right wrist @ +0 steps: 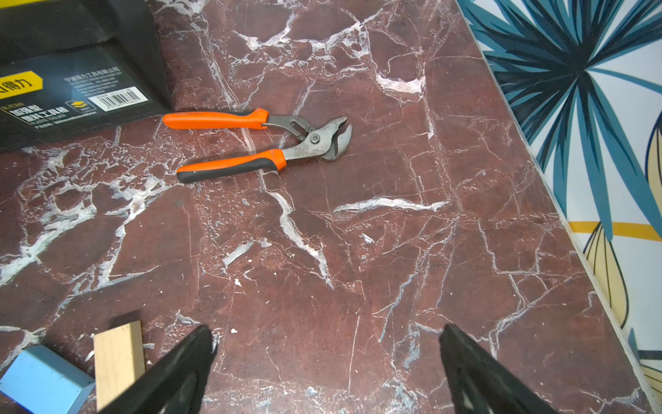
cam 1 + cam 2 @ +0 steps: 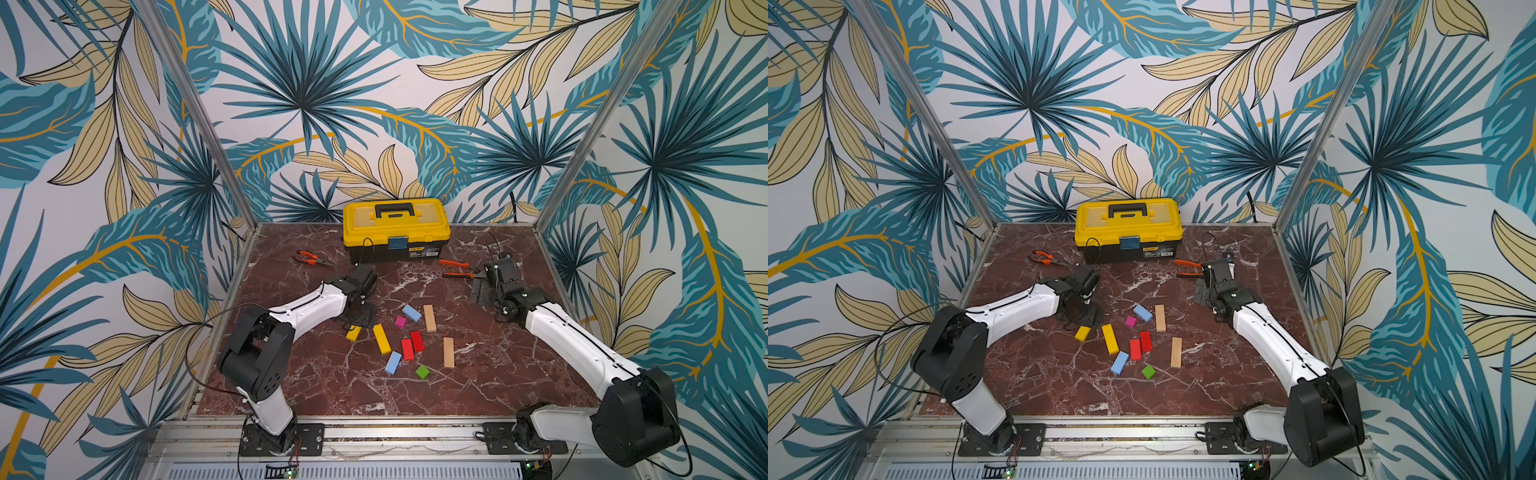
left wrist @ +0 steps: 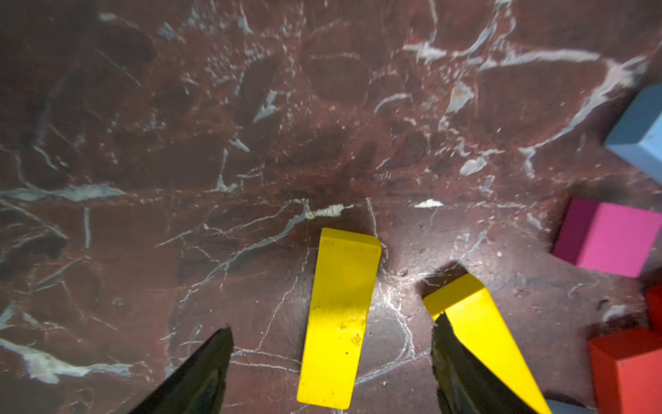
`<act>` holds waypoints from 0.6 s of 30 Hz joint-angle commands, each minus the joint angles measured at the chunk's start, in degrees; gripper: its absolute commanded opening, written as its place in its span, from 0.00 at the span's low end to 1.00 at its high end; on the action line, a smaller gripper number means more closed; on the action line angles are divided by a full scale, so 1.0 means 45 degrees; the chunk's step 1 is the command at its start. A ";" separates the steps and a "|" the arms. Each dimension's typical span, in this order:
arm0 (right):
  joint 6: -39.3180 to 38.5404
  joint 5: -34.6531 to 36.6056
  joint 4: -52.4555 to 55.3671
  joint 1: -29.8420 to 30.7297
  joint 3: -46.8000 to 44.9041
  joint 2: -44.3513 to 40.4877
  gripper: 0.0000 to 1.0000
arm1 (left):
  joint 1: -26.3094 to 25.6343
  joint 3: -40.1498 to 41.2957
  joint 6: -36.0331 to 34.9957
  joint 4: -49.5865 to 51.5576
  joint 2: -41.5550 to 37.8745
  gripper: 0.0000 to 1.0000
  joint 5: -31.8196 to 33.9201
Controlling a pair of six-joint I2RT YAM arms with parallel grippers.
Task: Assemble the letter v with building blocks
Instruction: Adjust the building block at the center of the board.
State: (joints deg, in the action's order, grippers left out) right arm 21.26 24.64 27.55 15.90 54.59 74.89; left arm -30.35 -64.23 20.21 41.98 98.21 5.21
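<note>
both top views: high over worktop [image 2: 311, 386] front edge, looking down+back to toolbox [image 2: 396, 230] at rear edge; share whole worktop. left wrist cam: v close, steep down on yellow bar [image 3: 340, 315]. right wrist cam: low, faces pliers [image 1: 229, 120], toolbox corner, right edge.

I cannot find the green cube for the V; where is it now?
In both top views the green cube lies on the table near its front middle, between a light-blue block and a tan bar, touching neither.
</note>
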 commanded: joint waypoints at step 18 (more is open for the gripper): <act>0.0248 0.0302 0.0421 0.0043 -0.0304 -0.0146 0.99 | -0.0092 0.0230 0.0406 0.0274 0.1044 0.72 0.0072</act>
State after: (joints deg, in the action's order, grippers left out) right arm 21.87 24.91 28.45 15.90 54.50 74.72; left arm -30.57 -63.26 21.52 42.85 102.15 5.04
